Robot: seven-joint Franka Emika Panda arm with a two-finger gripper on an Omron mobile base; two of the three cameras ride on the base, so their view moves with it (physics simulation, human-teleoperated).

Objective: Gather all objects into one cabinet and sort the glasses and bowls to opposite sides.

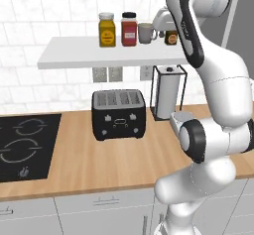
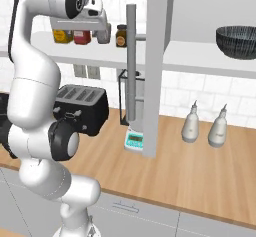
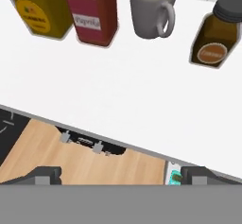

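A grey-brown handled mug (image 3: pixel 151 9) stands upright on the white tiled-back shelf (image 3: pixel 118 95), between a red jar and a small brown jar; its handle points right in the hand view. My gripper (image 3: pixel 122 175) is open, level with the shelf's front edge and well short of the mug, with nothing between its fingers. The left base view has the gripper (image 1: pixel 158 27) just right of the mug (image 1: pixel 145 32). To the right, the cabinet (image 2: pixel 200 61) has its dark door (image 2: pixel 157 66) open. The wide dark bowl (image 2: pixel 238 41) sits on its white shelf board.
A yellow jar (image 3: pixel 38 10), a red jar (image 3: pixel 92 12) and a brown jar (image 3: pixel 217 31) flank the mug. Below on the wooden counter are a black toaster (image 1: pixel 119 114), a paper towel holder (image 1: pixel 166 95), a cooktop (image 1: pixel 25 145), a small scale (image 2: pixel 135 140) and two white bottles (image 2: pixel 191 123).
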